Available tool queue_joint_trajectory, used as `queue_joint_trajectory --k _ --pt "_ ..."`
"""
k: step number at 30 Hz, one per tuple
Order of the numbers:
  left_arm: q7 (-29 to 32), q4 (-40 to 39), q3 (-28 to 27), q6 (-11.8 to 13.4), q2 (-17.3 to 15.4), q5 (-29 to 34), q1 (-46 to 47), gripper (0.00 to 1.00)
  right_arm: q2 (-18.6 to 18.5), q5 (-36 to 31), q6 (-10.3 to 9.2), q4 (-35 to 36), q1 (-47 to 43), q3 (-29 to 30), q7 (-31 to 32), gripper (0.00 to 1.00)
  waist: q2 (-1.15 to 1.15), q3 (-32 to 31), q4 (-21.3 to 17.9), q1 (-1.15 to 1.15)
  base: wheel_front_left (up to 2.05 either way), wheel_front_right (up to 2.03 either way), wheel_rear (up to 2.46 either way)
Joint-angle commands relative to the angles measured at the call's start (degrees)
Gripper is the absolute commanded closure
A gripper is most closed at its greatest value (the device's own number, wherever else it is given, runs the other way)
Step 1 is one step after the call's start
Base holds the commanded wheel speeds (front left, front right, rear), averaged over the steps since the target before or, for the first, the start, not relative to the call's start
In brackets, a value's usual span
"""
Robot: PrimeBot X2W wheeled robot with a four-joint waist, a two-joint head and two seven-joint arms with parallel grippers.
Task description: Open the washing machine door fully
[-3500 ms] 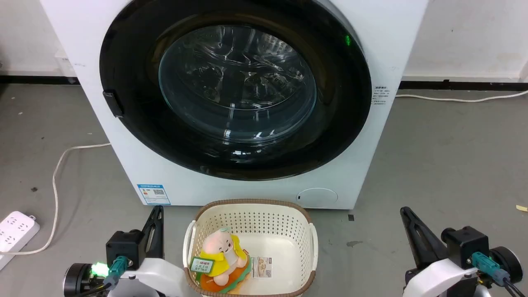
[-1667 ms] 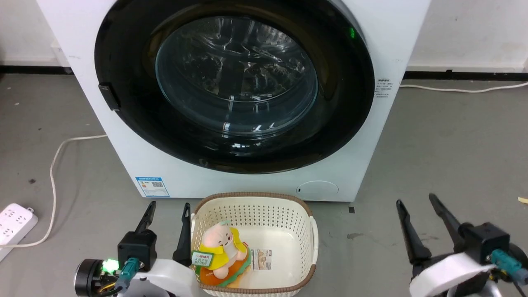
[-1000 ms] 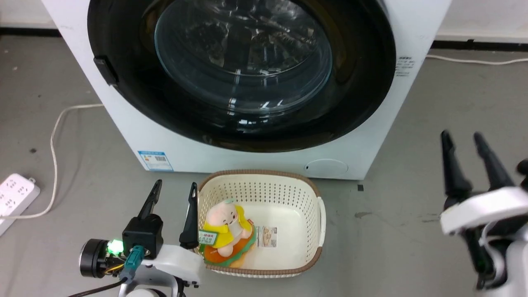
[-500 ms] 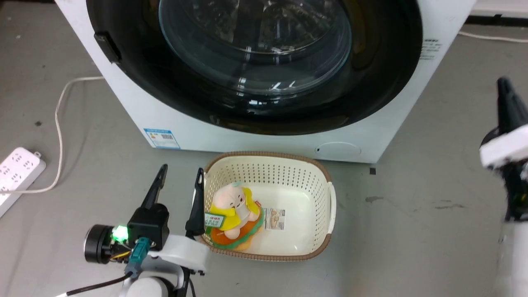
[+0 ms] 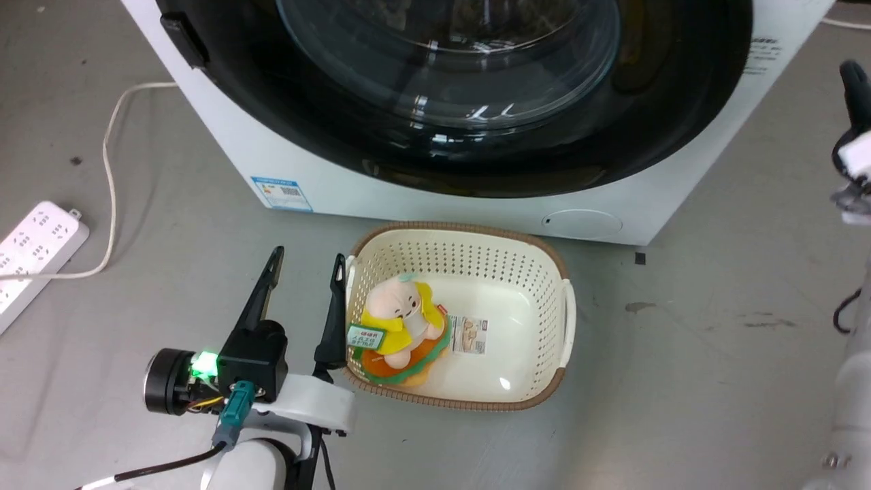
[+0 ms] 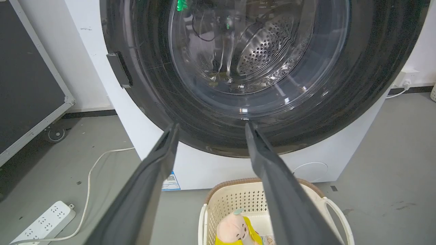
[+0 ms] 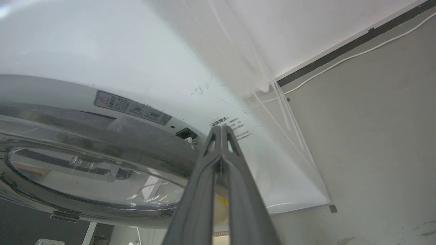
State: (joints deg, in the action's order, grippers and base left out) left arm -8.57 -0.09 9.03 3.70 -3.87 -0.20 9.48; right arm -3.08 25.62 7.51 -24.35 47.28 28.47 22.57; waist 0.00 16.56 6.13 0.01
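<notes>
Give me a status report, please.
Left gripper open, beside basket. Right gripper shut, near washing machine door. Door not fully open. Basket stands before it.

Glossy black washing machine door [image 5: 272,88] with clear glass centre, set in a smooth white washing machine [image 5: 340,194]. Perforated shiny steel drum [image 6: 269,51] behind. Cream perforated plastic basket [image 5: 469,262]; soft plush toy [image 5: 401,316]; matt grey floor [image 5: 680,381].

cream perforated basket [image 5: 537,272] on grey floor [image 5: 714,340]; plush toy [image 5: 401,320] in its left half. white power strip [image 5: 37,238] far left, white cable [image 5: 109,170] near it.
</notes>
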Motion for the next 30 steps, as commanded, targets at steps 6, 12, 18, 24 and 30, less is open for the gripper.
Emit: queue_joint_trajectory --k 6,12,18,24,30 --pt "-1.2 -0.2 1.2 0.8 -0.2 -0.5 1.7 0.00 0.1 0.2 -0.01 -5.2 8.3 5.2 6.6 1.00 0.00 1.9 1.3 -0.01 0.00 0.00 0.00" --pt "-1.9 0.0 2.0 1.3 -0.1 -0.7 2.6 0.00 0.1 -1.3 -0.01 -8.8 13.2 8.9 12.8 1.00 0.00 3.1 2.1 -0.01 0.00 0.00 0.00" --pt "-2.6 0.5 2.7 1.6 -0.2 -0.8 3.2 0.00 0.1 -1.3 -0.01 -12.1 17.6 13.6 18.2 1.00 0.00 3.7 2.9 -0.01 0.00 0.00 0.00" --pt "-3.3 0.6 3.5 1.9 -0.3 -0.7 4.0 0.00 0.1 -0.1 -0.01 -15.6 21.7 17.3 23.4 1.00 0.00 4.5 3.6 -0.01 0.00 0.00 0.00" --pt "-4.1 1.0 4.5 2.3 -0.3 -0.8 4.4 0.00 0.2 0.4 -0.01 -18.1 23.2 19.2 27.9 1.00 0.00 4.3 4.4 -0.01 0.00 0.00 0.00"
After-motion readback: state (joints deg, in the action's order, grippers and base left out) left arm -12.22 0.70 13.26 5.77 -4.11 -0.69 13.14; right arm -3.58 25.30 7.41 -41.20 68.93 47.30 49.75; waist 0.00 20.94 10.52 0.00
